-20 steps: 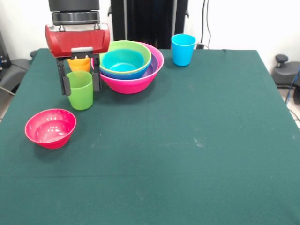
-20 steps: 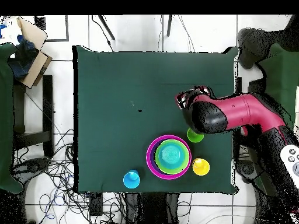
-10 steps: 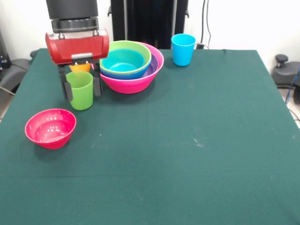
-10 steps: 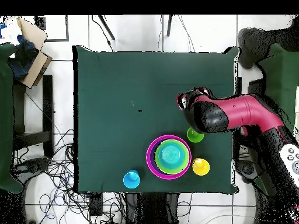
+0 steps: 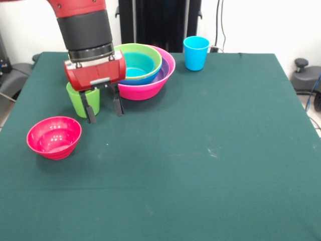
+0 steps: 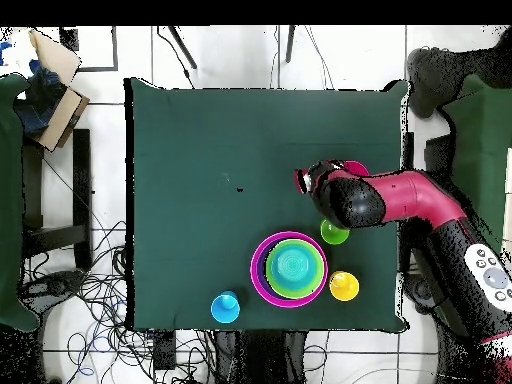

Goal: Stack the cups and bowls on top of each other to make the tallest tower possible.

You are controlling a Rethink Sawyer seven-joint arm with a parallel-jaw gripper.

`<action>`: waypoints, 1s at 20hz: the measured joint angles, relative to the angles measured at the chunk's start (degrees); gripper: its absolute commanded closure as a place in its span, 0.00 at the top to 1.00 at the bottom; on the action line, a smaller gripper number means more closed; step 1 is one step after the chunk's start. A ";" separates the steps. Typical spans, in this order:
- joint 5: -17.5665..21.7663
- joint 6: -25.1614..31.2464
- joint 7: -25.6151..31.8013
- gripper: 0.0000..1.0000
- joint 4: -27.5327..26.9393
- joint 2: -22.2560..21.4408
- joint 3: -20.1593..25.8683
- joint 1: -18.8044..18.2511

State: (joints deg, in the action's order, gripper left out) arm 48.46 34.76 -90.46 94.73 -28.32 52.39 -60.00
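My gripper (image 5: pixel 104 110) hangs open well above the cloth with nothing between its fingers. The green cup (image 5: pixel 79 101) stands upright right behind it, partly hidden by the red wrist. Nested bowls form the tower: the large pink bowl (image 5: pixel 146 89) holds purple, blue and light green bowls (image 5: pixel 149 50). From above the tower (image 6: pixel 290 268) has the green cup (image 6: pixel 335 233) and the yellow cup (image 6: pixel 344 286) beside it. A blue cup (image 5: pixel 195 52) stands apart at the back. The small red-pink bowl (image 5: pixel 53 136) sits alone, near the gripper.
The arm (image 6: pixel 400 198) reaches in over the table's edge and covers most of the red-pink bowl in the overhead view. The blue cup (image 6: pixel 226 306) stands near the table edge. Dark green cloth (image 5: pixel 210 165) covers the table.
The gripper was above and in front of the green cup before. It has come down and to the right in the front view. The cup stays standing on the cloth.
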 measured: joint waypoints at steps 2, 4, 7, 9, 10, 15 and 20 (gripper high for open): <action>0.04 -0.01 0.00 1.00 -0.02 1.01 -0.01 -0.45; 0.23 -0.05 0.00 1.00 -0.02 1.78 -0.04 -0.86; 1.00 -0.52 0.00 1.00 -0.01 1.58 -0.12 -1.09; 1.07 -1.00 0.00 1.00 0.00 0.82 -0.12 -1.07; 1.06 -1.21 0.00 1.00 0.00 0.41 -0.12 -1.07; 1.05 -2.43 0.00 1.00 0.15 -2.95 -0.12 -1.04; 1.04 -2.69 0.00 1.00 0.21 -5.78 -0.18 -0.60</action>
State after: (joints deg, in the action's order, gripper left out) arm 49.49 32.07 -90.46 94.94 -34.10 52.21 -60.60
